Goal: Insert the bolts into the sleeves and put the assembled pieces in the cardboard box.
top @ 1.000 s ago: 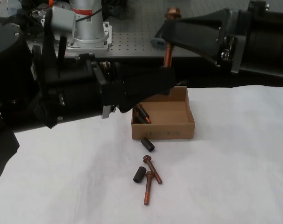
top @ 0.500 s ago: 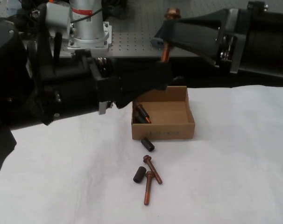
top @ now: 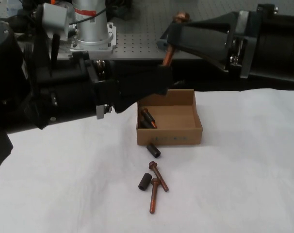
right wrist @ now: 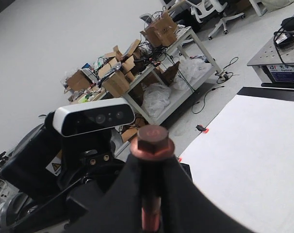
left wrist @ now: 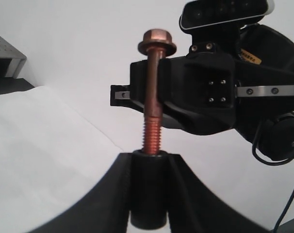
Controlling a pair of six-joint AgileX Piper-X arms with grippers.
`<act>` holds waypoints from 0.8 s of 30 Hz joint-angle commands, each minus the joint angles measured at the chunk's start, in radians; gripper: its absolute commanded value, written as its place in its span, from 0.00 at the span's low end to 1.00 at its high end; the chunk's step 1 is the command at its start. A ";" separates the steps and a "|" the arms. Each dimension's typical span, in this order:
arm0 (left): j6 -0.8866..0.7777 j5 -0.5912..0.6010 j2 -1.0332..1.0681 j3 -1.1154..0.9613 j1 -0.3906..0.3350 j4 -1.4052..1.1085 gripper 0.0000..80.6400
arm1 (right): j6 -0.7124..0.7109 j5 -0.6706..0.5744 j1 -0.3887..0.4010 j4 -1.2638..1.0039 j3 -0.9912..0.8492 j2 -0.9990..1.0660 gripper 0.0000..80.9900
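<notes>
Gripping a black sleeve [left wrist: 148, 194] upright, the left gripper [left wrist: 150, 165] has both fingers clamped against the sleeve's sides. The right gripper [right wrist: 152, 170] pinches a copper bolt [left wrist: 153, 97] on its shank just under the flanged head, head up, thread down. The thread tip sits at the sleeve's mouth, in line with the bore. It looks just inside the rim, depth unclear. Most of the shank is outside the sleeve.

High view: both grippers meet in the air over the rear left corner of the cardboard box [top: 171, 134]. The left arm comes in from the left, the right arm from the right and higher. The box is open-topped and sits on the white cloth [top: 244, 170] covering the worktop. Inside it, against the left wall, lie dark assembled pieces [top: 146, 118] with a copper end showing, count unclear. A loose sleeve [top: 154, 150] lies just in front of the box. Nearer the camera, a second loose sleeve [top: 145, 181] lies just beside the near bolt's head. The near bolt [top: 153, 196] touches the far bolt with its head. A perforated metal plate [top: 137, 41] lies behind the cloth.
</notes>
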 commanded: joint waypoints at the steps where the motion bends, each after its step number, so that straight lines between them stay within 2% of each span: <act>1: -0.018 -0.053 -0.002 -0.011 0.021 -0.002 0.01 | -0.005 -0.082 0.001 0.017 -0.002 -0.006 0.02; 10: -0.018 0.000 0.000 -0.011 0.009 0.055 0.01 | -0.001 -0.126 0.010 0.017 -0.002 -0.006 0.02; 18: -0.018 -0.003 0.028 -0.011 -0.021 0.055 0.01 | -0.051 -0.130 0.078 0.084 -0.002 -0.006 0.02; 24: -0.010 -0.021 0.028 -0.013 -0.021 0.053 0.01 | -0.069 -0.130 0.082 0.112 -0.002 -0.006 0.02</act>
